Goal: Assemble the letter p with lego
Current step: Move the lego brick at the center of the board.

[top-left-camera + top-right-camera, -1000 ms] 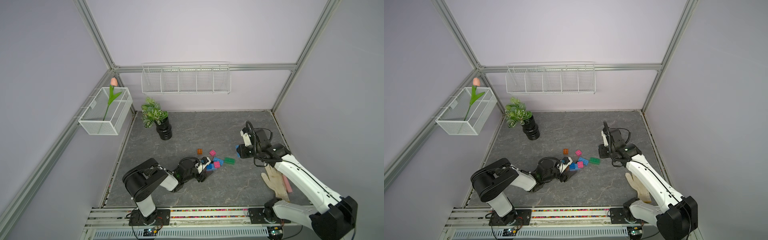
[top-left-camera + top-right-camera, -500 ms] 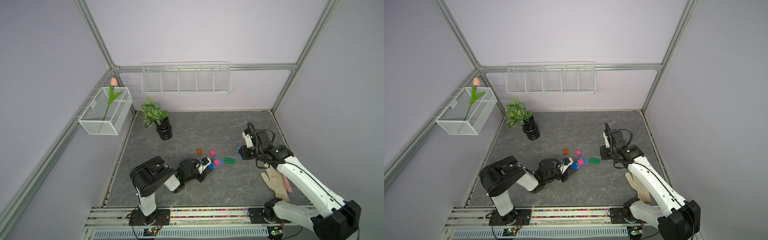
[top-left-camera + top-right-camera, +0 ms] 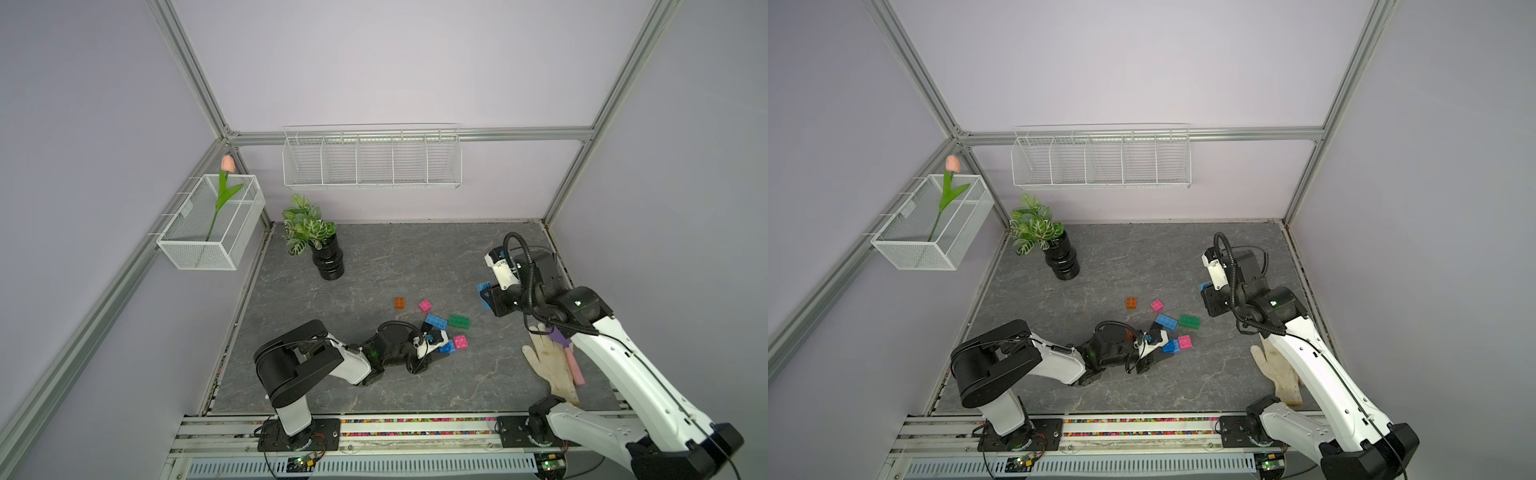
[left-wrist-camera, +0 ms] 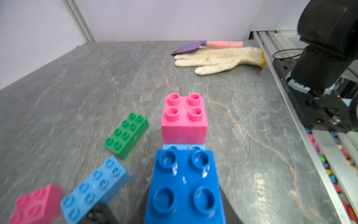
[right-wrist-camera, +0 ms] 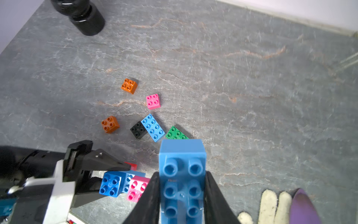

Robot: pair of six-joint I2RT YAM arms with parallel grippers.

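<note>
R gripper (image 5: 182, 174): fingers clamped on light blue oblong brick (image 5: 182, 153), btm ctr. L gripper (image 5: 113, 177), lower left: fingers apparently closed on dark blue brick (image 5: 111, 184).

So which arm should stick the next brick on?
Right, probably: the right gripper holds a blue oblong brick, lifted; the left gripper is busy gripping the dark blue brick.

Nothing legible shows: the small print on the right arm's base (image 4: 286, 85) and the faint embossing on the oblong blue brick (image 5: 182, 186) are too blurred to read.
</note>
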